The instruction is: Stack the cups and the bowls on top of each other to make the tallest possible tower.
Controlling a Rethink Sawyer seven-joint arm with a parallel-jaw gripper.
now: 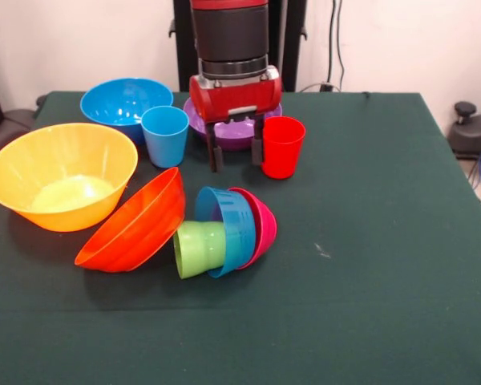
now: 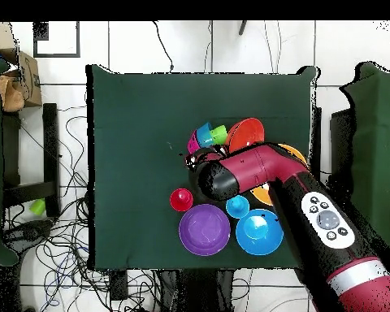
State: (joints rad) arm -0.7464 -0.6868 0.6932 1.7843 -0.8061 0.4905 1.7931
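Jaws: the gripper (image 1: 235, 151) hangs low over the bench with its two dark fingers (image 1: 216, 152) spread apart and nothing between them, released.
Just behind the jaws: the purple bowl (image 1: 234, 131) sits upright on the bench, seen through the gap between the fingers.
Beside the jaws: the red cup (image 1: 282, 146) stands upright just beside one finger; I cannot tell whether they touch. The light blue cup (image 1: 165, 135) stands upright on the other side, a little apart.
Further back: the large blue bowl (image 1: 125, 104) sits upright right behind the light blue cup.
Toward the camera in the front view: the lime green cup (image 1: 198, 249) lies on its side, its base tucked into the small blue bowl (image 1: 227, 227), which lies nested in the small magenta bowl (image 1: 260, 224); all three are tipped over together.
Next to that pile: the red-orange bowl (image 1: 136, 224) is tilted on its edge, touching the green cup.
Outermost: the very large yellow-orange bowl (image 1: 62, 180) stands upright close against the red-orange bowl.
Bench: a dark green cloth (image 1: 369, 241) covers it.
Arm: seen from overhead, the red and black arm (image 2: 312, 203) reaches across the bowls.
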